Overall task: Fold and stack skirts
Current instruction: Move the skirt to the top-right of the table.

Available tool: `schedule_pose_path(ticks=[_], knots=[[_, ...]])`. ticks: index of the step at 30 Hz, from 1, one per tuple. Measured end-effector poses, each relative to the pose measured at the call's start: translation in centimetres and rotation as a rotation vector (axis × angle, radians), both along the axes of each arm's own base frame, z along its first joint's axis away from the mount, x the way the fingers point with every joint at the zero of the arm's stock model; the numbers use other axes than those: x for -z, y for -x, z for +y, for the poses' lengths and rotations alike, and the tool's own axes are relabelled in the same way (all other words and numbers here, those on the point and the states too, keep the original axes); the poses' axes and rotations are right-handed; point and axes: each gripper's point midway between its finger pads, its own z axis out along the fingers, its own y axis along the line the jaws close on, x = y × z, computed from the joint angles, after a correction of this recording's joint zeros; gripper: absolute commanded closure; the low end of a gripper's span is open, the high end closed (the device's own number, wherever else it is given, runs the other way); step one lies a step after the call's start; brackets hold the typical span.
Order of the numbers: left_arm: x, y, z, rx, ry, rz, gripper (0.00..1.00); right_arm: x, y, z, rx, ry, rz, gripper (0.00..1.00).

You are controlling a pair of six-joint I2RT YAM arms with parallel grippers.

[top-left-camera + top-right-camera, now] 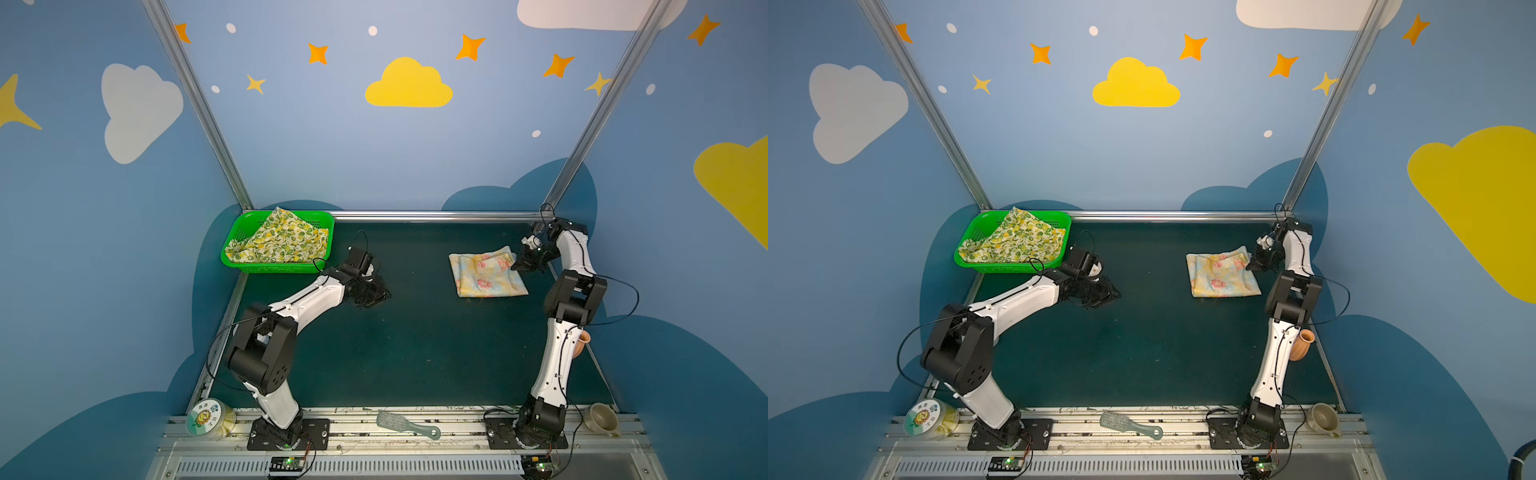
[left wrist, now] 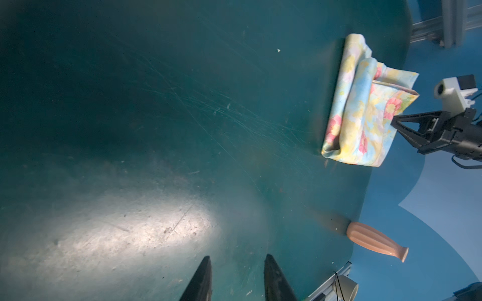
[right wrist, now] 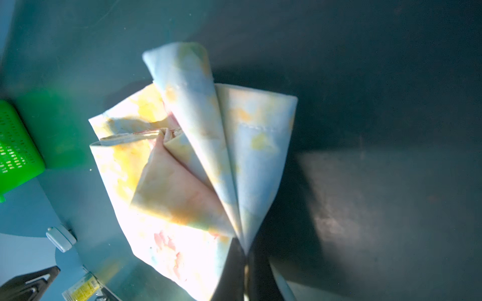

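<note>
Broadly, the dark green table mat point(image 1: 415, 353) fills the floor of the booth, scuffed and scratched in the left wrist view. At its far left corner stands the green plastic mesh basket point(image 1: 274, 269), and the cream cloth skirt printed with yellow lemons and green leaves point(image 1: 278, 243) lies loosely crumpled inside it, one corner rising toward the back rim. Toward the far right of the mat lies the pastel yellow-blue cloth skirt with pink flowers point(image 1: 486, 272), folded into a rough rectangle in both top views point(image 1: 1223, 272). The right gripper point(image 1: 519, 266) is clenched on that skirt's right edge; the right wrist view shows the cloth point(image 3: 182, 169) gathered into pleats that run into the closed fingertips point(image 3: 246, 258). The left gripper point(image 1: 384, 295) hovers low over bare mat to the right of the basket and a little nearer the front, well apart from both skirts. Its two dark fingers stand parted with nothing between them point(image 2: 236, 259). On the front rail, a round clear plastic jar point(image 1: 210, 419) carries a lid label with a cartoon sunflower and a few characters too small to read. A grey-green plastic hairbrush point(image 1: 405, 426) lies between the arm bases, a ribbed terracotta-coloured vase point(image 2: 373, 239) stands at the mat's right edge, and a beige ceramic cup point(image 1: 602, 417) sits at the front right.
</note>
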Motion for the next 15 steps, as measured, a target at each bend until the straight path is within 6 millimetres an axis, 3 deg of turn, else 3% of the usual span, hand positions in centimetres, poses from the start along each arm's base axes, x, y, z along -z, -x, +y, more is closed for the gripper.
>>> schedule_pose_path(ticks=[3, 4, 6, 11, 15], knots=[[0.3, 0.0, 0.4, -0.01, -0.013, 0.007, 0.66, -0.1, -0.3, -0.1, -0.009, -0.012, -0.026, 0.97], [0.3, -0.1, 0.5, -0.014, -0.016, 0.008, 0.66, -0.2, -0.6, -0.2, -0.005, -0.012, -0.039, 0.79], [0.4, -0.2, 0.9, -0.026, -0.025, 0.007, 0.64, -0.2, -1.3, -0.6, 0.008, -0.002, -0.061, 0.66], [-0.7, -1.1, 2.9, -0.091, -0.048, -0.027, 0.5, -0.7, -2.9, -1.6, 0.064, 0.034, -0.118, 0.59], [-4.1, -3.8, 7.5, -0.24, -0.087, -0.085, 0.41, -3.5, -2.3, -1.6, 0.114, 0.064, -0.165, 0.57]])
